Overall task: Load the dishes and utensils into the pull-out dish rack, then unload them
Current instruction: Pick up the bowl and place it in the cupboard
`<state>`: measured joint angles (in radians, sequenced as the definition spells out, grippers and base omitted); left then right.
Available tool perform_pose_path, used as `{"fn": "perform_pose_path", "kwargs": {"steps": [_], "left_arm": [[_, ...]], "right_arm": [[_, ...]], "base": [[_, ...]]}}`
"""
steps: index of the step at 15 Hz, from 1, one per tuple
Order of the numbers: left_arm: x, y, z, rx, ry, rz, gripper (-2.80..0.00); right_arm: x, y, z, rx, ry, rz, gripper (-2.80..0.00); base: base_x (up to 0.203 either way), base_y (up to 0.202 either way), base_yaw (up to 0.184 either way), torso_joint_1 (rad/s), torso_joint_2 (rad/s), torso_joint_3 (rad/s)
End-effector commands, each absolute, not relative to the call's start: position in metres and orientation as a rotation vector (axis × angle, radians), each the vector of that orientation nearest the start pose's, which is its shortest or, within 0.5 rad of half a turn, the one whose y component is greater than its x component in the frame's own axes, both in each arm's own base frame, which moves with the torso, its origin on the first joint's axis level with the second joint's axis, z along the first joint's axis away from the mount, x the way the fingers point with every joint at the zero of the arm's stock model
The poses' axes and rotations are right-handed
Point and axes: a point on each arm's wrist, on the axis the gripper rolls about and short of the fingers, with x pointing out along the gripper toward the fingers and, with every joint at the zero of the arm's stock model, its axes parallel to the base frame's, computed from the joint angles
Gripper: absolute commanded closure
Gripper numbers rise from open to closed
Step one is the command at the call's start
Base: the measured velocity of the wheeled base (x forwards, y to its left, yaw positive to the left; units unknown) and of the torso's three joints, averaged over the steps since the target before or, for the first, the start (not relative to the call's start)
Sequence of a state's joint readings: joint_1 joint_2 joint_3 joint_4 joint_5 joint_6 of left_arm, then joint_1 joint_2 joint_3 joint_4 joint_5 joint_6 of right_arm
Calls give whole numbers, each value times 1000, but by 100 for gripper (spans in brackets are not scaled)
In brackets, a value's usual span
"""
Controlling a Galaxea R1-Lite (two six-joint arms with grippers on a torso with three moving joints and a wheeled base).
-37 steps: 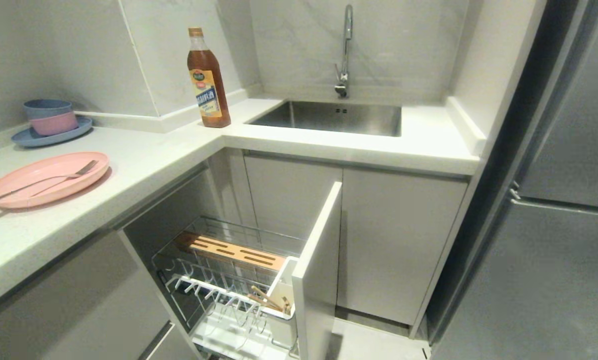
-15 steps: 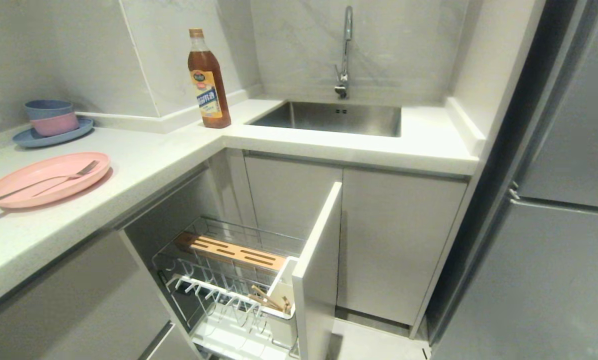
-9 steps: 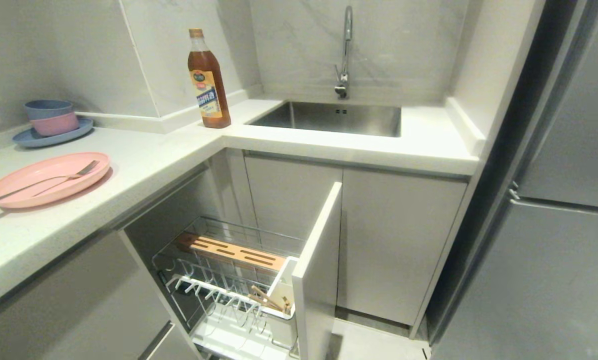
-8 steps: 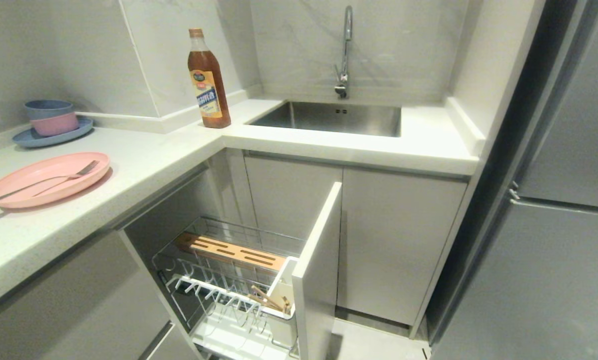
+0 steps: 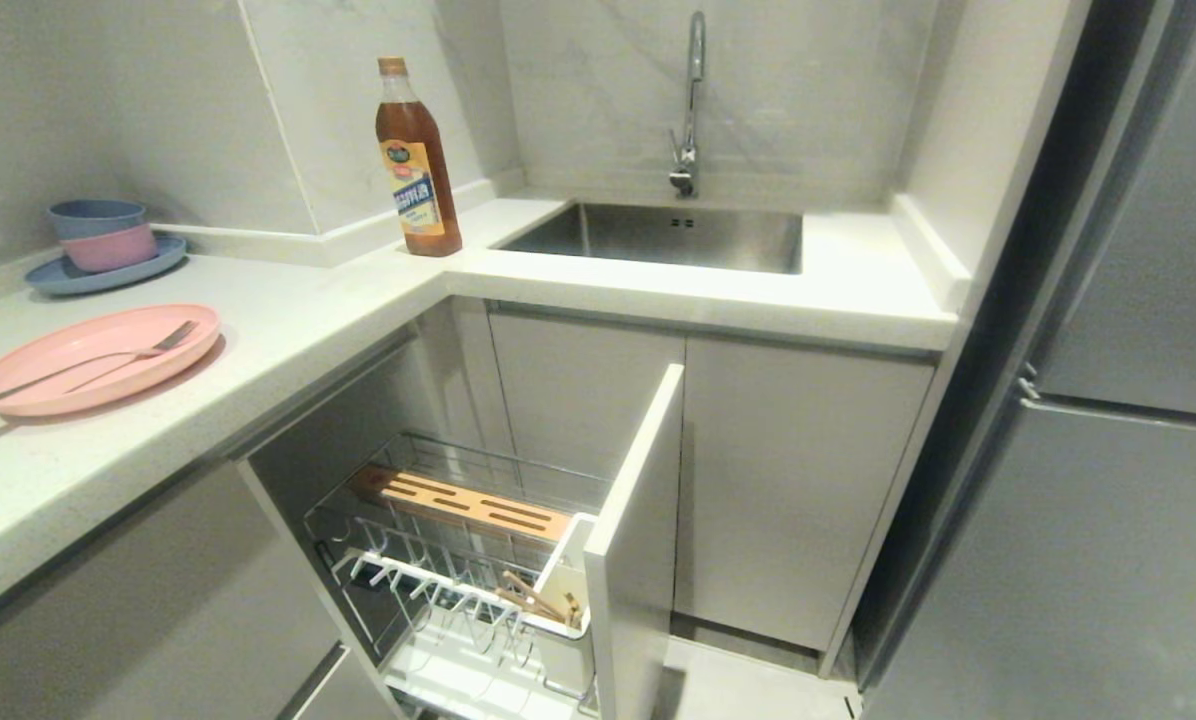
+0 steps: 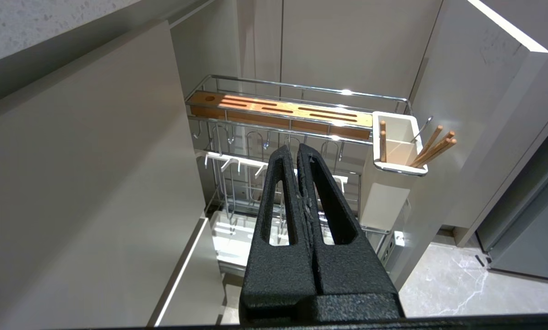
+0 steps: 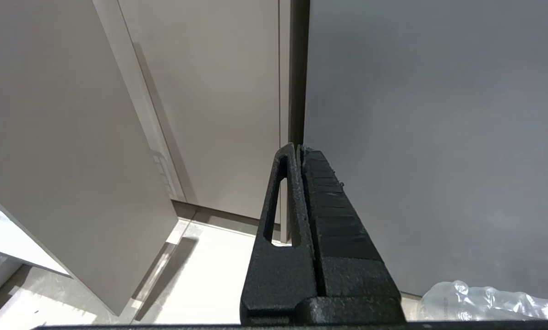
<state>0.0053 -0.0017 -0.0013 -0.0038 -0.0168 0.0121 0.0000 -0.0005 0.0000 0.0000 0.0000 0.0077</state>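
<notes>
A: Where's everything rn?

B: Pink plate is on the counter w/ the fork lying across it. Chopsticks are in the white caddy at the front corner of the pull-out dish rack, which is drawn out. Prongs hold no dishes. No cream bowl in view.

A: Grippers?

B: Left gripper hangs low facing the rack, jaws pressed together, nothing in them. Right gripper likewise closed, empty, parked by the cabinet doors.

A: Next step, imo?

B: Prob the chopsticks. Open the jaws first, come in from above the caddy, pinch the sticks together near their tops, lift straight up so they don't snag the rim or front panel.

A: Counts?

B: 1 pink plate, 1 fork, 1 caddy, 1 wooden strip. Chopstick ends: approx 5 poking up, can't pair them. Off-task: 1 blue plate w/ 2 stacked bowls, 1 bottle.
</notes>
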Motion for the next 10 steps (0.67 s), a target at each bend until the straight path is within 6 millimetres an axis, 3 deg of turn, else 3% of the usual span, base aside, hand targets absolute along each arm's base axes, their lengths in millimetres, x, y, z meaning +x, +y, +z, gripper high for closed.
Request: {"fn": "perform_pose_path", "kwargs": {"steps": [1,6,10], "left_arm": [[-23,-1,76,15,-8,-11,0],[-23,-1,76,17,-8,-14,0],[-23,-1,76,17,-10,-14,0]], "right_arm": [[-23,0,75,8,0,0,0],[-23,0,75,8,0,0,0],[-23,0,75,8,0,0,0]], "base": [[0,0,0,0,0,0],[0,0,0,1,1,-14],[0,0,0,3,2,-165]]}}
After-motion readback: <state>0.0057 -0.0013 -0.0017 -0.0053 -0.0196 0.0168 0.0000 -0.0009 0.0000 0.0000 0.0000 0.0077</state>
